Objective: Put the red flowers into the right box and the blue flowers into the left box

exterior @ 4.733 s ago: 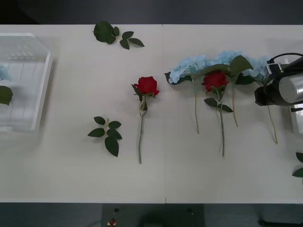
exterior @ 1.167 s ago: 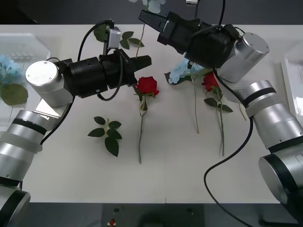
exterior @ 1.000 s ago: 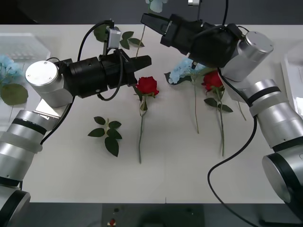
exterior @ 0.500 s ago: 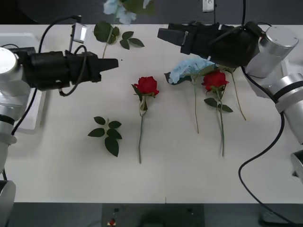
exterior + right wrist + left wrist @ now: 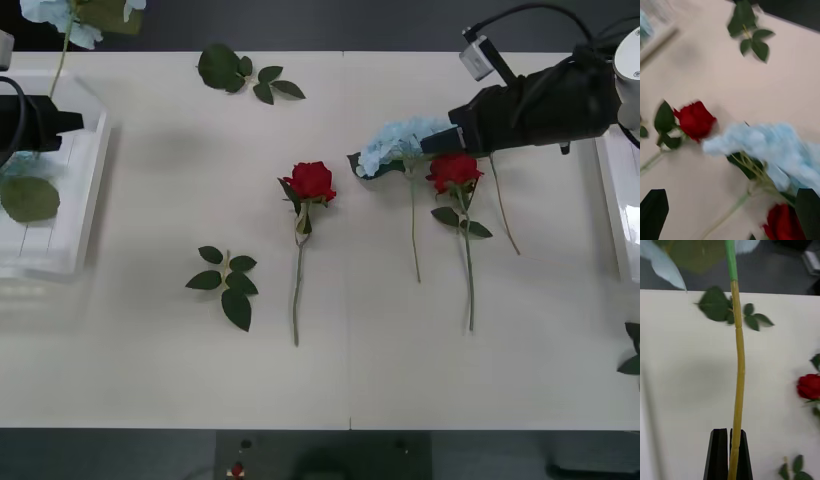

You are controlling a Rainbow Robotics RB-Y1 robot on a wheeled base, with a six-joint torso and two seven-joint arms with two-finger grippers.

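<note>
Black left gripper (image 5: pixel 728 453) sits at far left, over the left box (image 5: pixel 78 215), jaws clamped on the stem of a blue flower (image 5: pixel 62 12) whose head stands up above the tabletop's (image 5: pixel 150 380) far edge. Another blue head and big leaf lie in that box. Right gripper (image 5: pixel 732 213) hangs w/ jaws wide apart, holding nothing, just beside the blue flowers (image 5: pixel 400 145) lying mid-right on the tabletop. Two red flowers lie flat, stems toward robot: centre rose (image 5: pixel 311 181) and right rose (image 5: pixel 454 169), the latter touching the blue cluster. Right box (image 5: pixel 618 200) at right edge. Loose leaf sprigs: far (image 5: pixel 245 73) and near-left (image 5: pixel 226 284).
</note>
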